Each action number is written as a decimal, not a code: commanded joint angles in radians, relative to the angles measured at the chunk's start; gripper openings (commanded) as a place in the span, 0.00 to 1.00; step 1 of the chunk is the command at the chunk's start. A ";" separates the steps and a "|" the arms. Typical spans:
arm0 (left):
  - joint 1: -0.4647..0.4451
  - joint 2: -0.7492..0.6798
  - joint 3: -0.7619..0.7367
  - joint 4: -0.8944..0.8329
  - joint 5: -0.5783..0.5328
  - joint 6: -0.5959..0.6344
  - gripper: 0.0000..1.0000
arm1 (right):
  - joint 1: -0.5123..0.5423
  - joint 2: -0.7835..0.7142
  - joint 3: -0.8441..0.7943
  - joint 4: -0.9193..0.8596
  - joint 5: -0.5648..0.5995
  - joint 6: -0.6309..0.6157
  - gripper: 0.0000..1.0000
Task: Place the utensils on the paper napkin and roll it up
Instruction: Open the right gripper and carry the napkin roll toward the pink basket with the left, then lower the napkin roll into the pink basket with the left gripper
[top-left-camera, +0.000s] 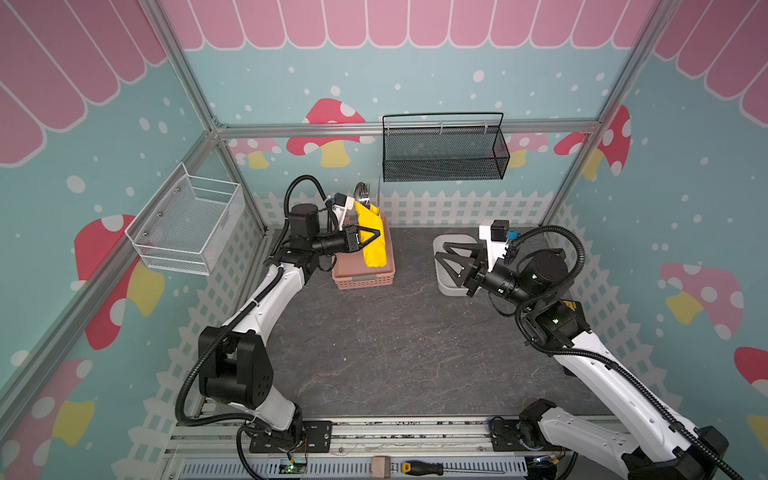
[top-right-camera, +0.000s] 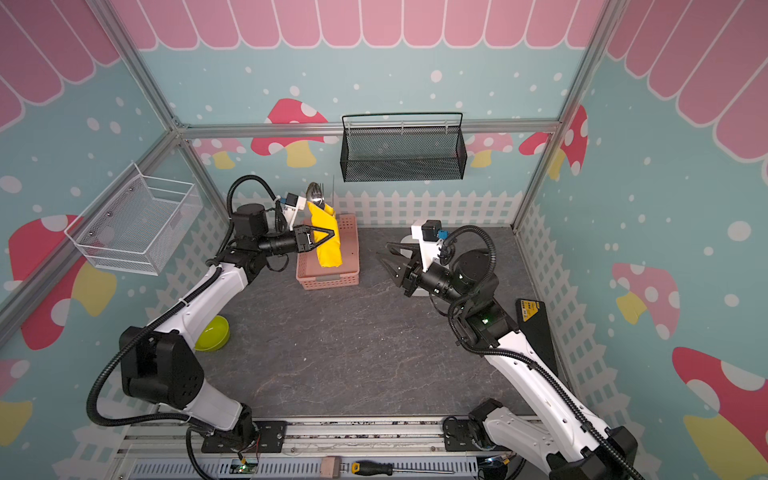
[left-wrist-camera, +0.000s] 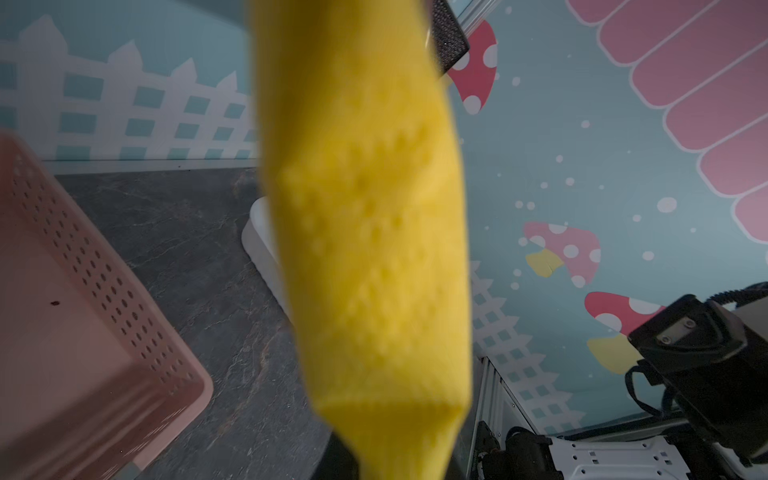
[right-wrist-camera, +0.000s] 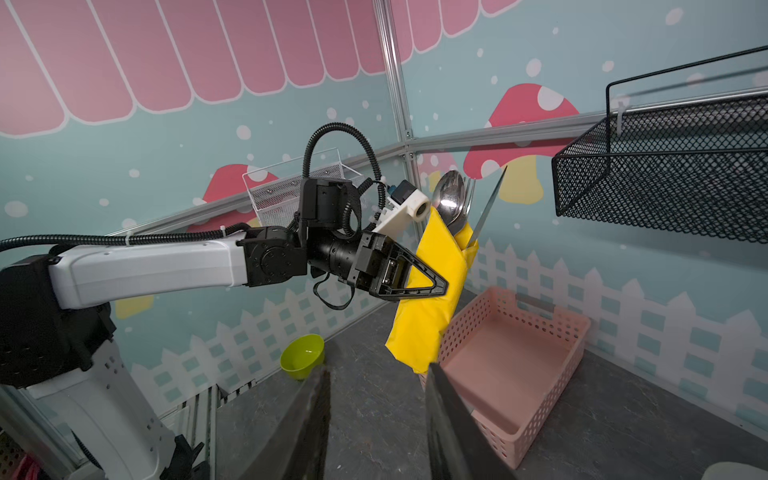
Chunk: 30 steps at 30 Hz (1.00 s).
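The paper napkin (top-left-camera: 372, 245) (top-right-camera: 327, 247) (right-wrist-camera: 438, 299) is rolled into a bright yellow bundle and held upright in the air over the pink basket (top-left-camera: 363, 279). The utensils stick out of its top end: a spoon bowl (right-wrist-camera: 451, 197), fork tines behind it and a knife blade (right-wrist-camera: 488, 208); their handles are hidden inside the roll. My left gripper (top-left-camera: 378, 231) (right-wrist-camera: 444, 286) is shut on the middle of the roll. In the left wrist view the roll (left-wrist-camera: 365, 208) fills the centre, blurred. My right gripper (top-left-camera: 440, 252) (right-wrist-camera: 379, 370) stands open and empty to the right, apart from the roll.
The pink basket (right-wrist-camera: 540, 419) holds nothing. A white container (top-left-camera: 446, 287) sits under the right gripper. A lime-green bowl (top-right-camera: 214, 332) lies near the left arm. A black mesh basket (top-left-camera: 444, 153) and a white wire basket (top-left-camera: 187, 224) hang on the walls. A screwdriver (top-left-camera: 419, 468) rests on the front rail.
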 joint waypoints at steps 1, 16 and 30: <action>0.039 0.068 0.080 -0.041 -0.005 0.040 0.00 | -0.021 -0.026 -0.019 0.005 -0.049 0.010 0.40; 0.114 0.502 0.329 -0.126 -0.019 -0.020 0.00 | -0.065 -0.003 -0.027 0.010 -0.094 0.012 0.39; 0.055 0.801 0.656 -0.442 -0.113 0.051 0.00 | -0.090 0.015 -0.034 0.016 -0.110 0.021 0.39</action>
